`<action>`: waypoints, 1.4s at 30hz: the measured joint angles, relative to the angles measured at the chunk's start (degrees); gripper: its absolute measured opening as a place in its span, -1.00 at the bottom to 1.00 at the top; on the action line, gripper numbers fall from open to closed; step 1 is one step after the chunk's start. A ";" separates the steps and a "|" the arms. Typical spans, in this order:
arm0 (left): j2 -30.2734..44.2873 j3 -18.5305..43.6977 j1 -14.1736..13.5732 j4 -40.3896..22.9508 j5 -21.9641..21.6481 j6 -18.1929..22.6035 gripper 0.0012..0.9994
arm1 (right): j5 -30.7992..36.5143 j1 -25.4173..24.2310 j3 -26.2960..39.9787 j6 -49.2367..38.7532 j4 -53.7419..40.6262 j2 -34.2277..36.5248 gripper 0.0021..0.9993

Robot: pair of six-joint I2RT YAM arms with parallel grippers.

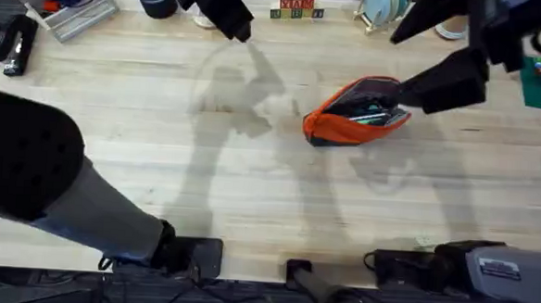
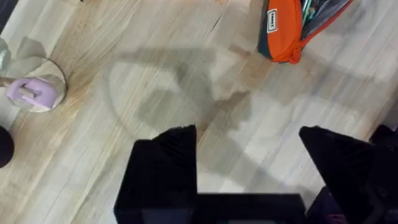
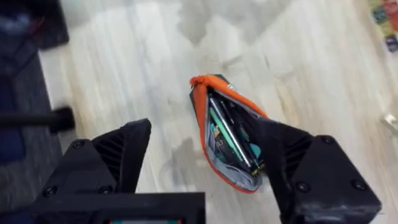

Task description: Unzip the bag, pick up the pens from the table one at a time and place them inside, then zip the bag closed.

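The bag lay unzipped right of the counter's middle, toward the far edge, with the pens already inside, green and silver ones visible. No pens were left on the counter. Right fingers were spread open high over the bag; left fingers open, well apart from it. Likely only zipping remained.
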 joint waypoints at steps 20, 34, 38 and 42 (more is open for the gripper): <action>0.00 -0.01 0.00 0.00 0.00 0.00 0.99 | 1.09 2.56 0.02 38.32 9.19 -13.13 0.99; 0.00 -0.01 0.00 -0.26 0.00 0.00 0.99 | 13.23 3.36 0.02 49.93 9.38 -13.06 0.99; 0.00 -0.01 0.00 -0.42 0.00 0.24 0.99 | 13.63 3.56 0.02 51.08 9.14 -12.95 1.00; 0.00 -0.01 0.00 -0.53 0.00 3.35 0.99 | 14.62 3.86 -0.21 51.87 9.23 -12.58 0.99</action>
